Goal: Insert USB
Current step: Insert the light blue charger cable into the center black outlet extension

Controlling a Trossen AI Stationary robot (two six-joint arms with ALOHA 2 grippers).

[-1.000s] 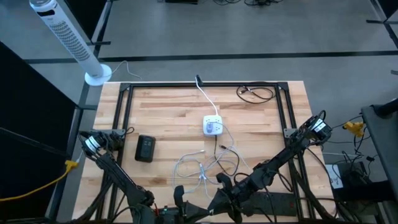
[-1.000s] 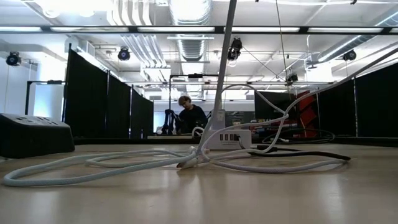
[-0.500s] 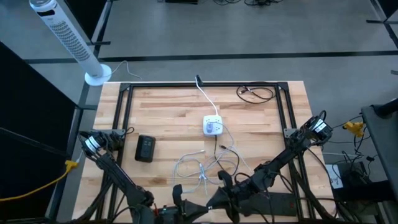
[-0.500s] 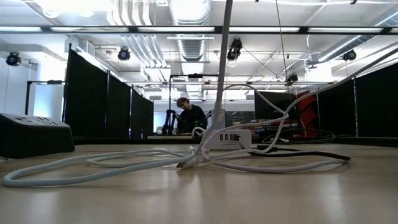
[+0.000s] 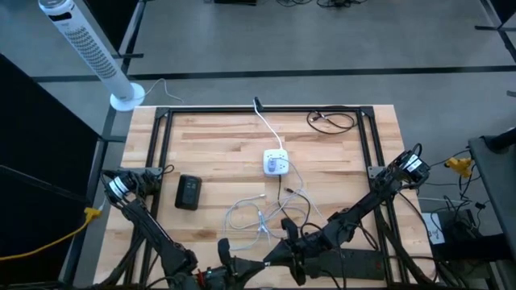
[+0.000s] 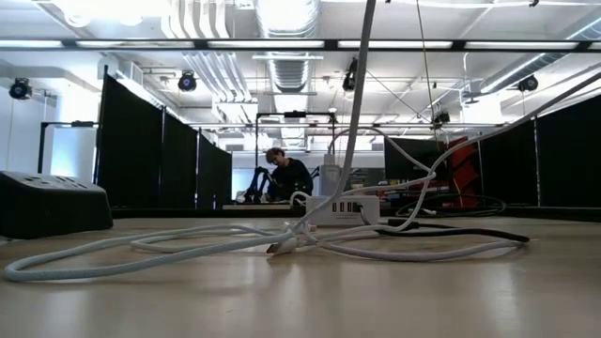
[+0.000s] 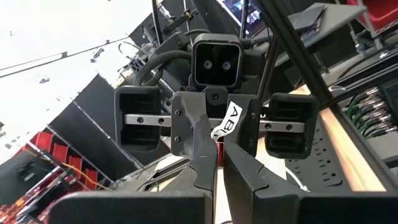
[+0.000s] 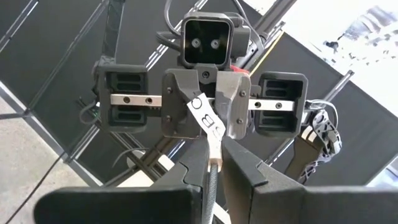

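A white charger block [image 5: 275, 163] lies flat mid-table, with its USB-port side toward the low view [image 6: 343, 208]. A white USB cable [image 5: 258, 213] lies in loose loops on the wood between the block and the near edge. One stretch [image 6: 349, 103] rises steeply out of the low view's top. Both arms are folded at the near edge, their grippers facing each other. My right gripper [image 5: 288, 234] is by the loops, shut on the cable. My left gripper [image 5: 227, 248] sits to its left, fingers shut on the cable's tagged end [image 7: 216, 155]. My right gripper pinches the USB cable near its plug end [image 8: 214, 167] between its two fingers. The cable runs along the fingers, a small white tag showing on it. Below the hold the cable hangs down to the loops on the table [image 6: 291, 239].
A black box [image 5: 188, 192] lies left of the loops, also in the low view [image 6: 52, 202]. A coiled black cable [image 5: 330, 121] sits at the far right corner, and a black lead [image 6: 451, 233] lies beside the charger. A person [image 6: 286, 178] is in the room behind.
The raised stretch of white cable has swung: its upper part now leans farther toward the right of the low view, while its foot by the charger block stays put. The loops on the table have not moved.
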